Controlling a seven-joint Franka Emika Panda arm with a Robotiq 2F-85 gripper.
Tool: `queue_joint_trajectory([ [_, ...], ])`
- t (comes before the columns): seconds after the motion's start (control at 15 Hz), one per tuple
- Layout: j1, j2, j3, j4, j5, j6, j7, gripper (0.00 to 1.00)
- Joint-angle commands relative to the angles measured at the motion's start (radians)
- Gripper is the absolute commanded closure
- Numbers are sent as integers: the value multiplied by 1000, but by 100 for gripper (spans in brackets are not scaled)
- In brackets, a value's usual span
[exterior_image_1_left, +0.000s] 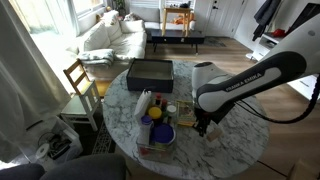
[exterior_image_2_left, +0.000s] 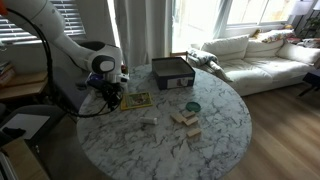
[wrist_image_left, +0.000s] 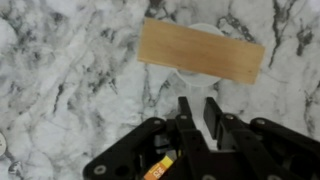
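Observation:
My gripper (wrist_image_left: 199, 112) hangs over the marble table top (wrist_image_left: 70, 70) with its two black fingers drawn close together, only a thin gap between them, and something held. Just beyond the fingertips a flat, light wooden block (wrist_image_left: 203, 50) lies on the marble, partly over a pale round patch. The gripper does not touch it. In both exterior views the gripper (exterior_image_1_left: 205, 128) (exterior_image_2_left: 110, 99) points down over the round table.
On the round marble table (exterior_image_2_left: 215, 130) stand a dark open box (exterior_image_1_left: 150, 70) (exterior_image_2_left: 172, 72), a blue bowl (exterior_image_1_left: 158, 133), a green bowl (exterior_image_2_left: 192, 106) and stacked wooden blocks (exterior_image_2_left: 186, 120). A wooden chair (exterior_image_1_left: 80, 78) and a white sofa (exterior_image_1_left: 112, 38) stand beyond.

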Motion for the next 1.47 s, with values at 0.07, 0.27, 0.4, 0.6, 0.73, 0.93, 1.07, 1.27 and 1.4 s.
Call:
queue_joint_trajectory([
  [0.07, -6, 10, -3, 10, 9, -4, -11, 93],
  [0.27, -8, 1, -5, 9, 11, -7, -11, 95],
  [0.4, -11, -3, -7, 12, 14, -18, -6, 95],
  [0.6, -18, 2, -10, 22, 20, -32, -3, 95],
  [0.73, -21, 5, -11, 29, 24, -46, -2, 95],
  [0.93, -27, 2, -11, 39, 42, -82, 0, 95],
  [1.07, -32, -2, -15, 49, 62, -115, 19, 95],
  [1.27, -41, -12, -23, 64, 103, -149, 54, 95],
  [1.4, -45, -19, -29, 75, 134, -163, 93, 95],
])
